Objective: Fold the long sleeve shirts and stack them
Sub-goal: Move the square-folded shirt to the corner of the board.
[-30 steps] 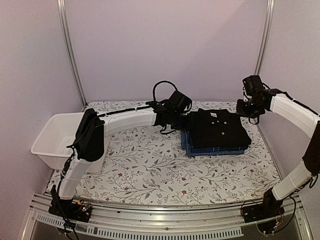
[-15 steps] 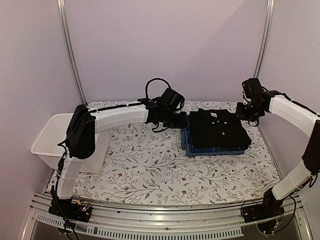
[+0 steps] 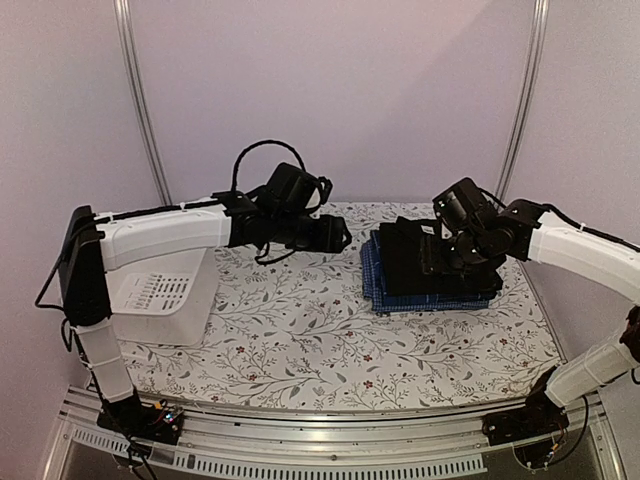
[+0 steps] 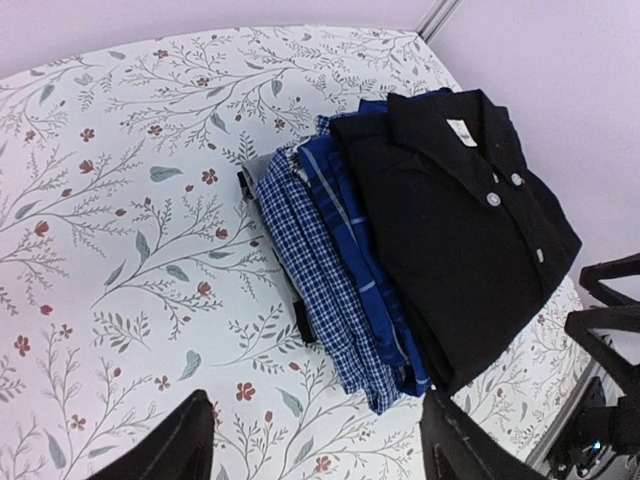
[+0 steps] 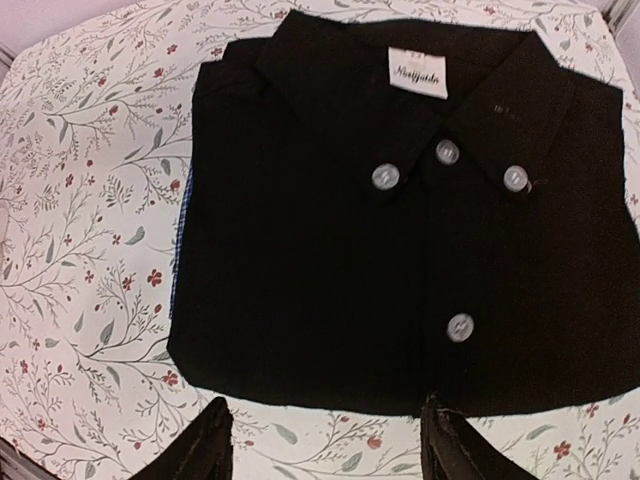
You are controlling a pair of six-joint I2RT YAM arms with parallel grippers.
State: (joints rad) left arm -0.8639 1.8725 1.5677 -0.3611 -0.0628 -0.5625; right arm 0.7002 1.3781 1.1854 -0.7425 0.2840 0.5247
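Note:
The long sleeve shirts lie folded in one stack at the back right of the table. The black shirt (image 3: 402, 258) (image 4: 450, 230) (image 5: 380, 270) is on top, collar and pale buttons facing up. The blue plaid shirt (image 3: 430, 300) (image 4: 330, 270) (image 5: 183, 230) lies under it, its edges sticking out at the left and front. My left gripper (image 3: 340, 237) (image 4: 320, 450) hangs open in the air left of the stack, holding nothing. My right gripper (image 3: 455, 262) (image 5: 325, 450) hovers open over the black shirt's near edge, empty.
A white slotted basket (image 3: 160, 300) stands at the left edge of the table, partly behind my left arm. The floral tablecloth (image 3: 320, 340) covers the table in front of the stack. Walls close in at the back and both sides.
My left gripper drew back leftward from the stack and opened. My right gripper swung in from the far right corner to above the black shirt and opened wider.

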